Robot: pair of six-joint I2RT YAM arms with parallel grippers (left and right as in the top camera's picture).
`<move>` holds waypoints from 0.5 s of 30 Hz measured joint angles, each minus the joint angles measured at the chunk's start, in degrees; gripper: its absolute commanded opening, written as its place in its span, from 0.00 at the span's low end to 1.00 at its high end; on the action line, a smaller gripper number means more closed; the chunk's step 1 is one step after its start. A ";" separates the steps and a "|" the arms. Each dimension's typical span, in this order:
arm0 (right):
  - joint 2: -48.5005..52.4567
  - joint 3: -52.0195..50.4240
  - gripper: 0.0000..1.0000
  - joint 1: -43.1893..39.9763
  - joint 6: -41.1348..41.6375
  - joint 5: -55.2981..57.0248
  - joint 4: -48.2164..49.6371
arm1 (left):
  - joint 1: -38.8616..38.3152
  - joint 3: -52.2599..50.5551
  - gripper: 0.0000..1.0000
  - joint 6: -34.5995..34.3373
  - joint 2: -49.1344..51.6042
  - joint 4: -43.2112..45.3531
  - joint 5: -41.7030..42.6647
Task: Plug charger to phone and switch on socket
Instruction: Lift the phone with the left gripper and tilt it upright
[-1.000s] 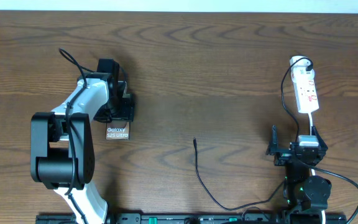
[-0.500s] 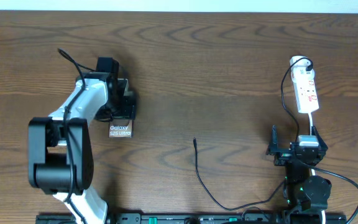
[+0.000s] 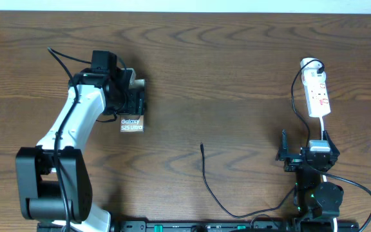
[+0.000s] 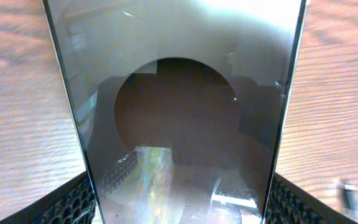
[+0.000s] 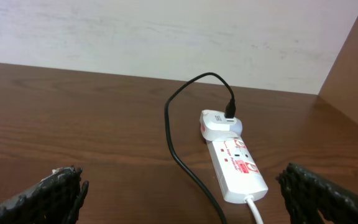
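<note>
Between fingers (image 4: 73, 202) of left claw (image 4: 179, 204), the phone (image 4: 185, 93).

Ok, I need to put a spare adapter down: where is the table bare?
Widest bare tabletop: between the phone held in the left gripper and the socket, beyond the charger tip. The far-left strip past the left arm is free too. Crowded: the right side, around socket and right gripper, and the near edge.

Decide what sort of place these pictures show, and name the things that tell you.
Probably a robotics lab bench: two robot arms stand at a wooden table set with just a phone, a charger cable and a power strip, before a plain pale wall.
</note>
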 measured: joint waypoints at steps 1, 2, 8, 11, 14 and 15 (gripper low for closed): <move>0.00 0.00 0.99 0.00 0.00 0.00 0.00 | 0.00 0.00 0.08 -0.24 -0.44 0.42 1.73; 0.00 0.00 0.99 0.02 0.00 0.00 0.00 | 0.00 0.00 0.07 -0.35 -0.68 0.83 3.13; 0.00 0.00 0.99 0.00 0.00 0.00 -0.02 | 0.00 0.00 0.07 -2.71 -1.31 3.61 12.41; 0.00 0.00 0.99 0.00 0.00 0.00 0.00 | 0.00 0.00 0.07 -5.03 -1.33 4.96 16.52; 0.00 0.00 0.99 0.00 0.00 0.00 -0.02 | 0.00 0.00 0.07 -7.85 -1.33 6.78 21.18; 0.00 0.00 0.99 0.00 0.00 0.00 -0.02 | 0.00 0.00 0.07 -8.83 -1.33 7.43 22.69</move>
